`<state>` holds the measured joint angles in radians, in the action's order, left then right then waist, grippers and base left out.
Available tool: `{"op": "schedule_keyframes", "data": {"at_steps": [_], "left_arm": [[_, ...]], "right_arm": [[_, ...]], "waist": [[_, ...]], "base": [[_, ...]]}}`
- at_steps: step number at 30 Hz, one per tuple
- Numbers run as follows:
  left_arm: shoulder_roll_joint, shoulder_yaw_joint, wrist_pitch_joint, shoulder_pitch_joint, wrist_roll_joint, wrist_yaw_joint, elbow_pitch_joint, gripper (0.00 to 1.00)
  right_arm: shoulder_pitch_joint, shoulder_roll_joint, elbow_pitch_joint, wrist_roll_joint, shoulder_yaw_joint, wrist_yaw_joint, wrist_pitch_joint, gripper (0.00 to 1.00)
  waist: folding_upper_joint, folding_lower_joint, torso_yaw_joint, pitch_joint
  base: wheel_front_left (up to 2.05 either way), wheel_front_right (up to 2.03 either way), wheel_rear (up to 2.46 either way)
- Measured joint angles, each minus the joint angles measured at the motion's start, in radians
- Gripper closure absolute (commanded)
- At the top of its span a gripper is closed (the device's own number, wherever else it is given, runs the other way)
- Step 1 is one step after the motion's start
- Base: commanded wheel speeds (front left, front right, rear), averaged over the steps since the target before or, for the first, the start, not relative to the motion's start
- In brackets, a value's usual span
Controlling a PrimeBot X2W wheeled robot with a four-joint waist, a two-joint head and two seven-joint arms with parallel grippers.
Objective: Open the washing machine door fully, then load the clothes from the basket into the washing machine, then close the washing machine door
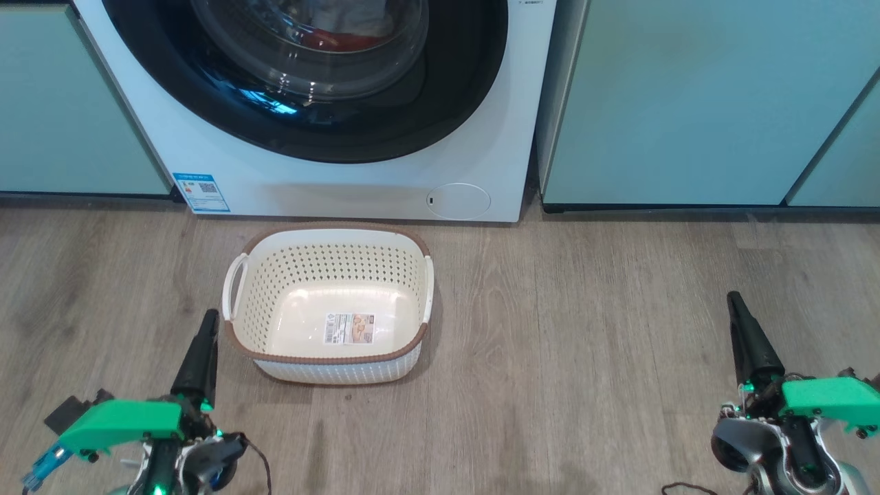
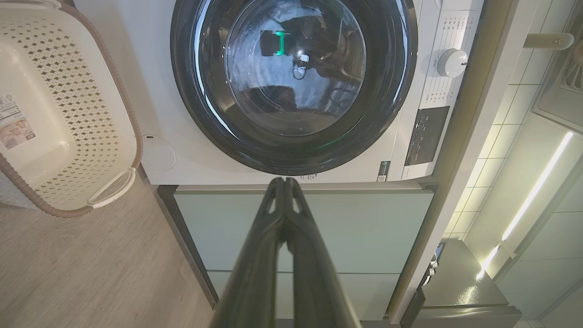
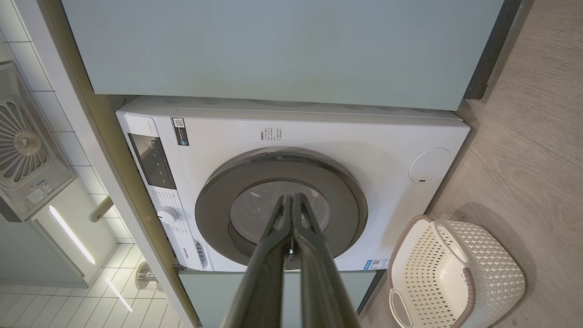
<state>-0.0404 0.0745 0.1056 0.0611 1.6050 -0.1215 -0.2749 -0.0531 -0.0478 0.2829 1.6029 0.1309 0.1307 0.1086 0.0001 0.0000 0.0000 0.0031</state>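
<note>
The white washing machine [image 1: 323, 189] stands at the back with its door [image 1: 447, 103] flat against its front, black ring around the glass bowl. Red and white clothes [image 1: 337, 38] show behind the glass, inside the drum. On the floor in front sits the basket [image 1: 330, 258], holding nothing but the label on its floor. My left gripper [image 1: 209, 317] is shut and empty, low at the basket's left. Far to the right, my right gripper [image 1: 734, 298] is also shut and empty. In the left wrist view my left gripper [image 2: 284, 181] points at the door [image 2: 191, 91]. In the right wrist view my right gripper [image 3: 291, 198] lines up with the door [image 3: 214, 200].
Pale teal cabinets [image 1: 687, 103] flank the machine on both sides. Wood-look floor [image 1: 584, 344] stretches between the basket and my right gripper. A control panel with a round knob [image 2: 451, 62] sits along the machine's top.
</note>
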Motion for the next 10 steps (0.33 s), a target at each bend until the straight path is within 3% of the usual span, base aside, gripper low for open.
{"op": "schedule_keyframes", "data": {"at_steps": [10], "left_arm": [[0.0,0.0,0.0,0.0,0.0,0.0,0.0,1.0]], "right_arm": [[0.0,0.0,0.0,0.0,0.0,0.0,0.0,1.0]], "waist": [[0.0,0.0,0.0,0.0]], "base": [[0.0,0.0,0.0]]}}
